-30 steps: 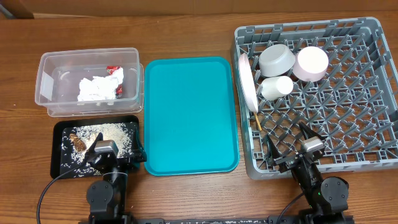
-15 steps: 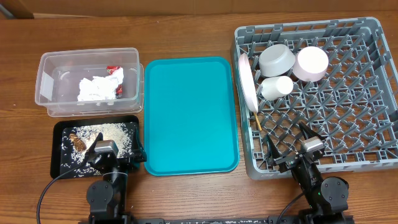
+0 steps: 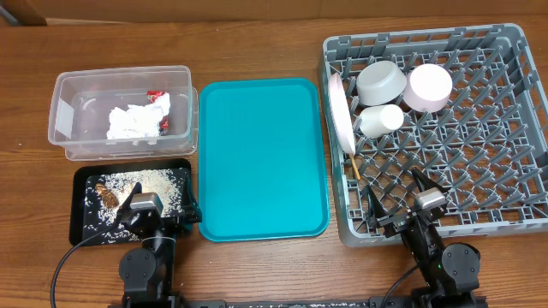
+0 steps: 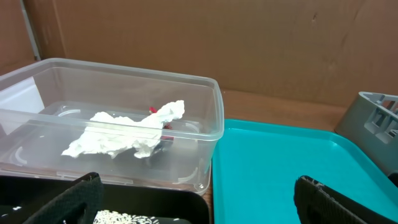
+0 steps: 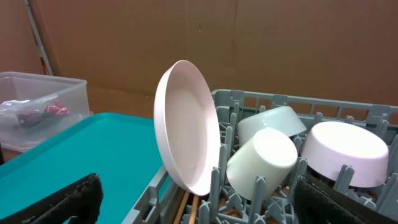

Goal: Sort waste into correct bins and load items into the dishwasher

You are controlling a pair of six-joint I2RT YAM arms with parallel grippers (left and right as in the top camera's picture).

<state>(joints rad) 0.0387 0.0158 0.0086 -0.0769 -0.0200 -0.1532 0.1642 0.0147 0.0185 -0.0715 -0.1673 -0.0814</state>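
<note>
Waste looks fully sorted. The crumpled napkin (image 3: 137,121) and the red wrapper (image 3: 157,96) lie in the clear tub (image 3: 64,85), well ahead of the left gripper (image 3: 163,201). The brown scraps (image 3: 107,195) and rice crumbs (image 3: 158,184) are spread in the black tray (image 3: 79,224), right under and just ahead of that gripper. Its fingers are spread wide and hold nothing.

The right gripper (image 3: 396,192) is also spread wide and empty, poised over the near edge of the rack (image 3: 505,128). Ahead of it and a little to its left, the plate (image 3: 340,109) stands on edge between pegs. The cup (image 3: 379,119) lies on its side just beside the plate; I cannot tell whether they touch. The grey bowl (image 3: 381,81) and pink bowl (image 3: 427,87) sit tipped further ahead. The chopsticks (image 3: 354,167) lie low in the rack under the plate, close in front of the right gripper. The teal tray (image 3: 261,154) between the two grippers carries nothing.

In my judgement nothing is left to pick up, so the step in hand is parking the arms cleanly. The left fingers hang well above the rice, so any retreat can simply draw back without scattering crumbs. The right arm should back straight away from the rack, not sideways. Pegs and chopstick ends are near its fingertips, and a knock could topple the plate.
</note>
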